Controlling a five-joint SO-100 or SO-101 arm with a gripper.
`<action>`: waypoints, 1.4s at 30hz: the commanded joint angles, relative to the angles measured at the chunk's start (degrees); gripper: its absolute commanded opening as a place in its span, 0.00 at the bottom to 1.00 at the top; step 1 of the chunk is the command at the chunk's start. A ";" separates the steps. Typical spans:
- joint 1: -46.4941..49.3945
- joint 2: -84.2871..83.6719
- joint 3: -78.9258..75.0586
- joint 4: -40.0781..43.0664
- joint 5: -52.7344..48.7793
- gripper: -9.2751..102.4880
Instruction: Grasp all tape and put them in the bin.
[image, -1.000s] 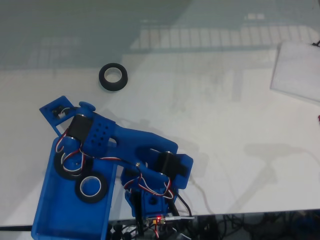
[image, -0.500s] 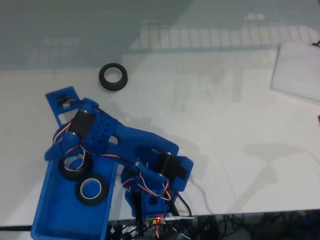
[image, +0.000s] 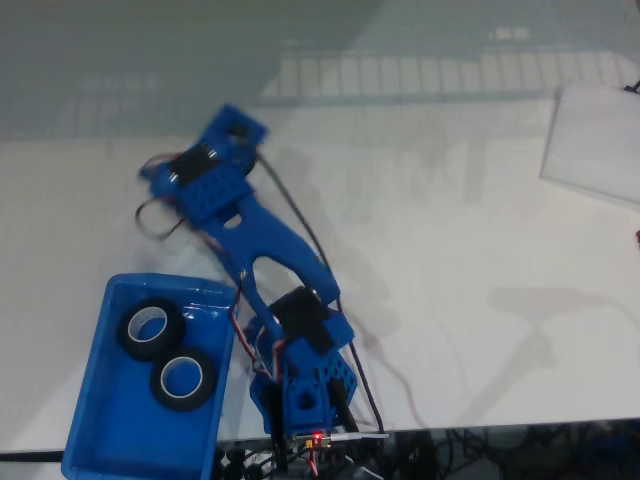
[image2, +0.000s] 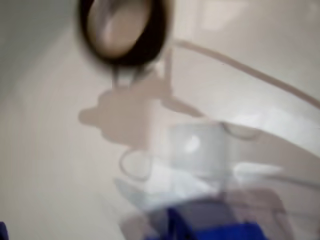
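While two rolls (image: 165, 354) sit in bin (image: 100, 420), third roll (image2: 123, 31) ahead; gripper (image: 232, 128) jaws open — blurred approach risks knocking roll away.

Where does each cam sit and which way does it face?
Fixed view: high above the white table, looking down; shows the blue jointed arm from its base at the bottom edge, and the bright blue plastic bin holding two black tape rolls.
Wrist view: rides the arm, aimed down at the table, motion-blurred; a blue arm part at the bottom edge, a third black tape roll at top.
Shared: the same white tabletop.
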 joint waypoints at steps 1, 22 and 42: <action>8.26 -3.69 -3.60 -2.64 2.90 0.44; 16.08 -35.24 -24.35 -3.78 0.79 0.42; 14.77 -50.71 -34.98 -3.52 -1.49 0.30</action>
